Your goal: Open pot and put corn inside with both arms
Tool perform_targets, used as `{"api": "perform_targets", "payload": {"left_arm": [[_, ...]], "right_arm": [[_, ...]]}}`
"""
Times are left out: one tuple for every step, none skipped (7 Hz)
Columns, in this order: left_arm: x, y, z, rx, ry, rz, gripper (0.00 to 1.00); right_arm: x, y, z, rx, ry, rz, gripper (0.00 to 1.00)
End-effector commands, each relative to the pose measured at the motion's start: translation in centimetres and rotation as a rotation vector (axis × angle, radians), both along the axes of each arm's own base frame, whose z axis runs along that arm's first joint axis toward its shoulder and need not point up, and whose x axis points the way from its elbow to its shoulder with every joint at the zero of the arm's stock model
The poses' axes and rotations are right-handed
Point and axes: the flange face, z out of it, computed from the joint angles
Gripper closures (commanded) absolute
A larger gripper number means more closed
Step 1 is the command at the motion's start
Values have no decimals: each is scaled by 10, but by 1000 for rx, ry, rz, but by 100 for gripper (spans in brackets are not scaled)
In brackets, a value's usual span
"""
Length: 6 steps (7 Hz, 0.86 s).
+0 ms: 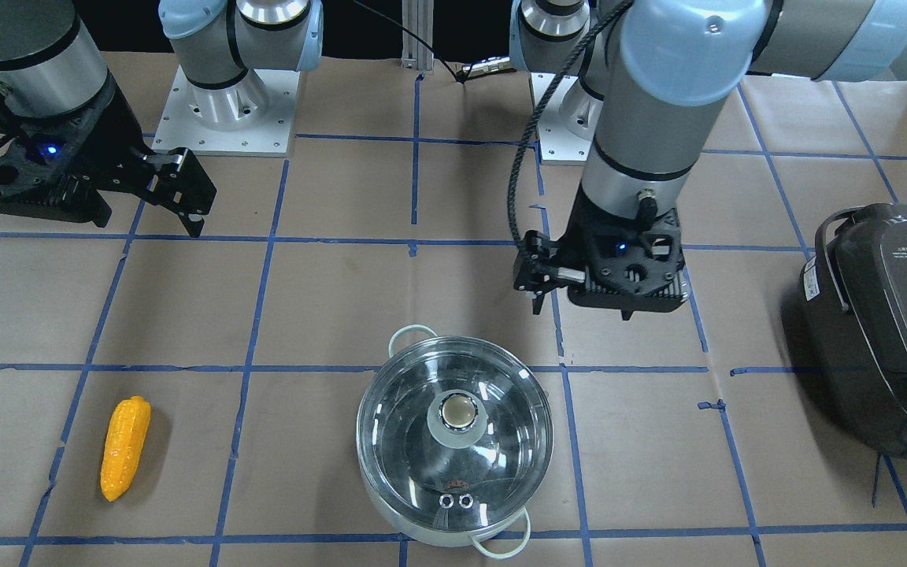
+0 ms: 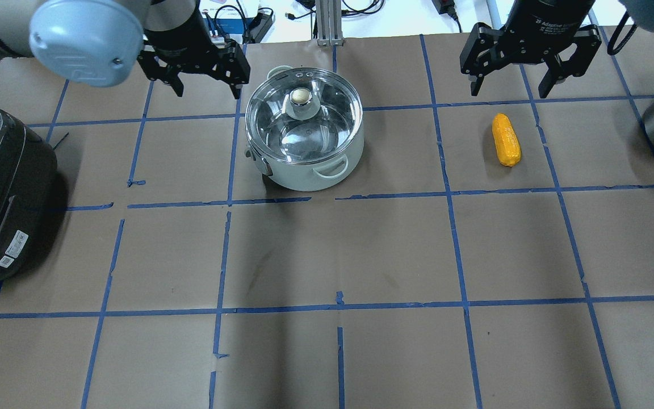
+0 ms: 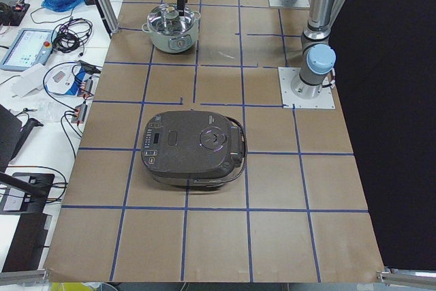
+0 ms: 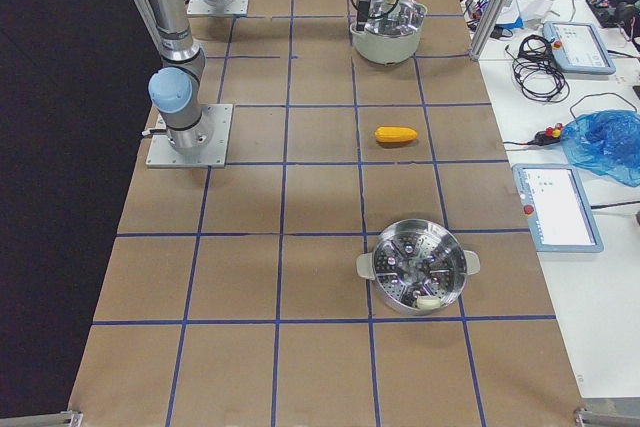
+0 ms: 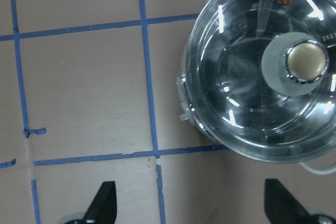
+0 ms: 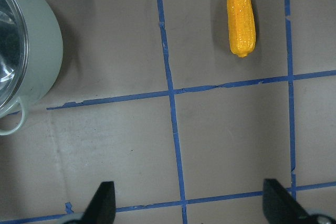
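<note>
The pot [image 2: 298,177] is seen on the surface [image 2: 361,255] with the lid [image 2: 281,128] on, and the corn [image 2: 506,140] is laid flat well apart from it. The left gripper [image 2: 209,91] is spread wide and empty beside the pot, the right gripper [image 2: 508,92] likewise near the corn

The pot [image 5: 236,93], ahead of the left claw [image 5: 190,192], runs off the wrist view's right edge; only that claw's fingertips [image 5: 104,200] show. Ahead-left of the right claw [image 6: 189,192], the pot is cropped too.
</note>
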Motion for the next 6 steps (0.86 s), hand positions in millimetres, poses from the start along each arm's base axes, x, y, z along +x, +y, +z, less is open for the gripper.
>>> {"api": "perform_targets", "payload": {"left_arm": [[-55,-27,-26,20,43,7,0],[-71,-37,-46,34,49,40,0],[-80,-45,-55,38,50,45,0],[-87,-55,-64,44,48,41,0],[-94,-66,-82,41,52,54,0],[-98,-76,-100,24,59,53,0]], "right_arm": [[-37,-41,-19,24,64,-31,0],[-83,-67,-34,41,56,-67,0],[-92,-91,-65,48,29,-68,0],[-101,-117,-116,75,23,-70,0],[-104,-139,-173,89,21,-53,0],[-109,-147,-223,69,23,-29,0]]}}
